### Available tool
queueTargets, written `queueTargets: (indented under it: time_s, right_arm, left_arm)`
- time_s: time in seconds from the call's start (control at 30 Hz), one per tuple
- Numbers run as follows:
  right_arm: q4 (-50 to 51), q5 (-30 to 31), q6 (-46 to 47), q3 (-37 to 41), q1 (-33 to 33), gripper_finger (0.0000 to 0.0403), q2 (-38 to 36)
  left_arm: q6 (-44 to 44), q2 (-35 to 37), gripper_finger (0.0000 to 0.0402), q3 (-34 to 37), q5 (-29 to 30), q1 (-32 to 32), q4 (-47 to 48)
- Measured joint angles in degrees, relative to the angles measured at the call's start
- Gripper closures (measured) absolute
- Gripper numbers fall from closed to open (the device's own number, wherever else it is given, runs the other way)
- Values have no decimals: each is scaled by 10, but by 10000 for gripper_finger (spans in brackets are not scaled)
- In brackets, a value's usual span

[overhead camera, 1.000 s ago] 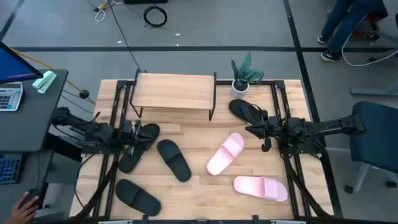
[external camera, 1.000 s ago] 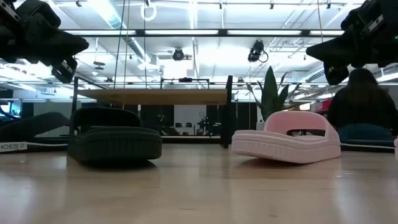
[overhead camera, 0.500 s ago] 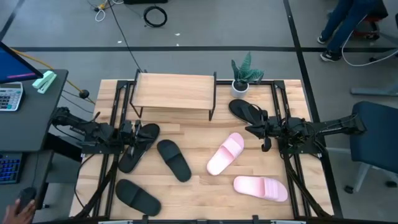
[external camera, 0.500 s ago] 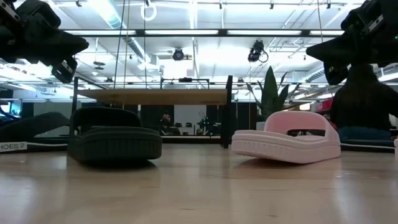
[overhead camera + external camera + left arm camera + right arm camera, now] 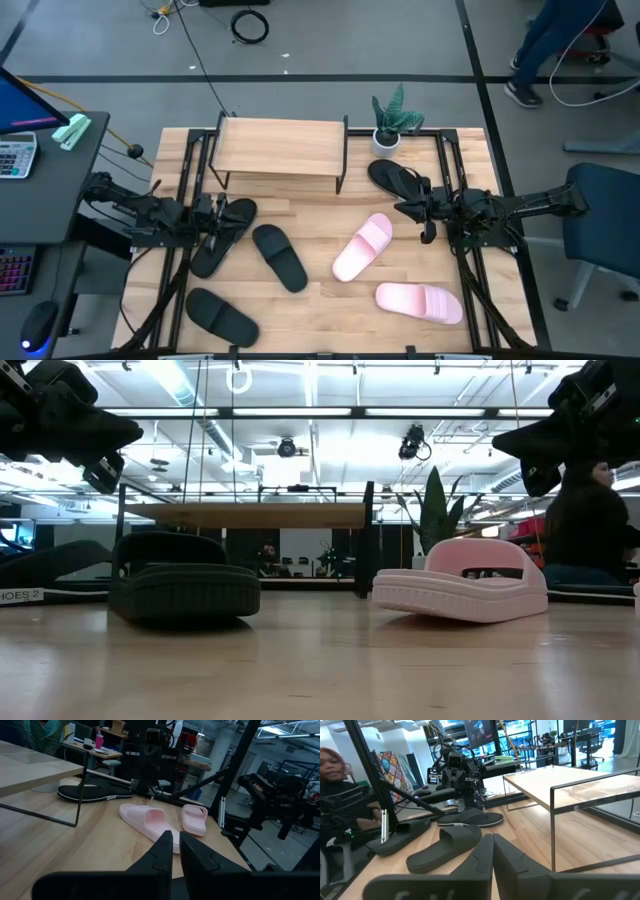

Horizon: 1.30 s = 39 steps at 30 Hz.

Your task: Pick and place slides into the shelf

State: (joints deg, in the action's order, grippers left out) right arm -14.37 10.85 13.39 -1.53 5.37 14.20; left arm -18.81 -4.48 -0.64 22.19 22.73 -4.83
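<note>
Six rubber sandals are lying on the wood-plank tabletop (image 5: 400, 160), none on the low shelf with a light wood top board and thin black metal frame (image 5: 280, 147) at the far edge. The left gripper (image 5: 213, 215) is hovering with fingers nearly together over a thin black thong flip-flop (image 5: 225, 235) near the shelf's left leg. The right gripper (image 5: 422, 211) is hanging, fingers pressed together and holding nothing, just beside the other thin black flip-flop (image 5: 395, 179). Two wide-strapped black slides (image 5: 278, 256) (image 5: 221, 315) are resting left of centre; two pale pink slides (image 5: 362, 246) (image 5: 420, 301) are resting to the right.
</note>
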Motion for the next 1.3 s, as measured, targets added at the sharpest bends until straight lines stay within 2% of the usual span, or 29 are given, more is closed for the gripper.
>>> queueTargets:
  time_s: [0.27, 0.67, 1.0, 1.3]
  right_arm:
    - [0, 0, 0, 0, 0, 389, 0]
    - [0, 0, 0, 0, 0, 389, 0]
    - [0, 0, 0, 0, 0, 389, 0]
    - [0, 0, 0, 0, 0, 389, 0]
  left_arm:
    - [0, 0, 374, 0, 0, 0, 0]
    - [0, 0, 361, 0, 0, 0, 0]
    - [0, 0, 374, 0, 0, 0, 0]
    - [0, 0, 362, 0, 0, 0, 0]
